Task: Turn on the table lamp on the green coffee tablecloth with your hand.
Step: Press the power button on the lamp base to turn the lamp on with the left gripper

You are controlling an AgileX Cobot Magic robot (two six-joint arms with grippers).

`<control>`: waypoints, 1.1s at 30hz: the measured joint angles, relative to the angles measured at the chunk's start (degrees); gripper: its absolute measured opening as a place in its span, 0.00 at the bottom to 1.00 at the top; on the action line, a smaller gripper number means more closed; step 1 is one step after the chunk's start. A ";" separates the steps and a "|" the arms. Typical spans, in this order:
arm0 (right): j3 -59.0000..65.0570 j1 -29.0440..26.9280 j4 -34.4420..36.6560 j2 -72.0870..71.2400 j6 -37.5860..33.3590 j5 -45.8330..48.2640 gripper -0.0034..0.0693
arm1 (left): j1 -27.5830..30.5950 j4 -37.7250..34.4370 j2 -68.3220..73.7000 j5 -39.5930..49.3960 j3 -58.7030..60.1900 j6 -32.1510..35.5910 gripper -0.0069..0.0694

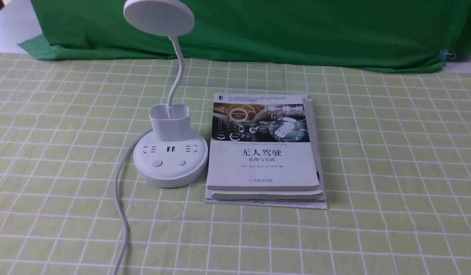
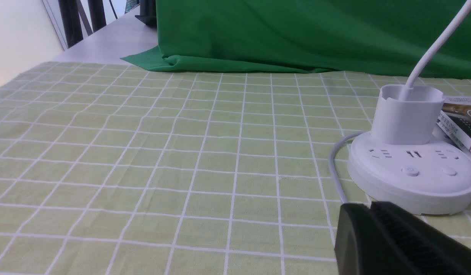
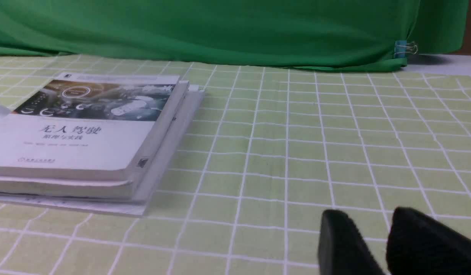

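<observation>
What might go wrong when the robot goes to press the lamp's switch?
The table lamp has two buttons close together on its base; the shut left gripper might press the wrong one. The white cord trails toward the robot's side, where an arm could snag it and drag the lamp.

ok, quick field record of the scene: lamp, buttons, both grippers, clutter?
lamp: white plastic table lamp with disc head and round base, upright on pale yellow-green checked tablecloth
buttons: two round buttons on base front, nothing pressing them
left gripper: black, shut, short of the base, empty
right gripper: black, slightly open, empty
clutter: stack of white-covered books close beside the base, on its right
</observation>
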 joint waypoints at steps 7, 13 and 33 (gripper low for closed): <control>0.00 0.00 0.00 0.00 0.00 0.00 0.38 | 0.00 0.00 0.00 0.00 0.00 0.00 0.12; 0.00 0.00 0.00 0.00 0.00 0.00 0.38 | 0.00 0.43 0.00 0.00 0.00 0.00 0.12; 0.00 0.00 0.00 0.00 0.00 0.00 0.38 | 0.00 -0.15 0.00 -13.53 0.00 0.19 0.12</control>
